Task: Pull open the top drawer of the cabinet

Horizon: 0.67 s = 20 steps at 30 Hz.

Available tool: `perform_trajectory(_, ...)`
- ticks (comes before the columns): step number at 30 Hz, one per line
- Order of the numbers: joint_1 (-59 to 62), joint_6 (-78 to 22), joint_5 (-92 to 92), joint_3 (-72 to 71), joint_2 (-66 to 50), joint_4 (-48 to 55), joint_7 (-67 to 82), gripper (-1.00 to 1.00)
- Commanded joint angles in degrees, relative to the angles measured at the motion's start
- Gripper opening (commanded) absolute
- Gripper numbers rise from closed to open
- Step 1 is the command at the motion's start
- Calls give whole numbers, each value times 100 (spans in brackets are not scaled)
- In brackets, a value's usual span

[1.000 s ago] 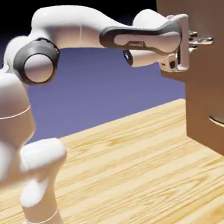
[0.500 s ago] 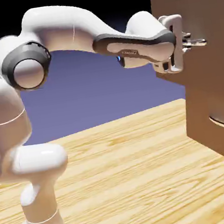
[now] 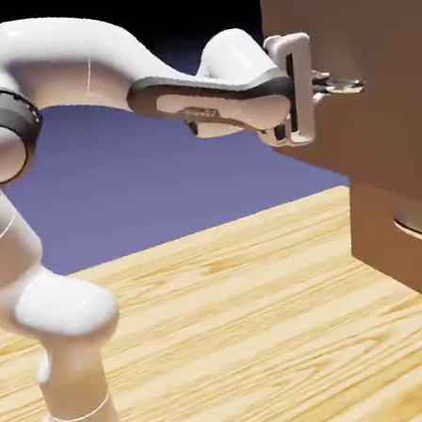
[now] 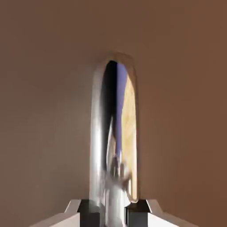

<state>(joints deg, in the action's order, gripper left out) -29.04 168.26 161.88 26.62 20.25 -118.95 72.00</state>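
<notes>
Top drawer, brown, flat-fronted: at two o'clock in the exterior view, pulled partway out, jutting beyond lower drawer at four o'clock. Robot arm, white: base at seven o'clock, hand at one o'clock. Gripper: closed on upper handle, one finger either side. Upper handle, silver, curved: at two o'clock. Lower handle, silver, curved: at four o'clock.

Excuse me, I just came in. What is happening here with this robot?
The robot arm has its jaws closed on the curved handle of the top drawer. That drawer stands out past the lower drawer, so it is at least partly open. The lower one's own handle is untouched.
</notes>
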Motion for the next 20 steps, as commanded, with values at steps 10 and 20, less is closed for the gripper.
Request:
perform_trajectory(10,-787,-222,-867,688,736,-544,1403,-100)
perform_trajectory(20,-985,-707,-1280,631,1770,-1129,2443,-100)
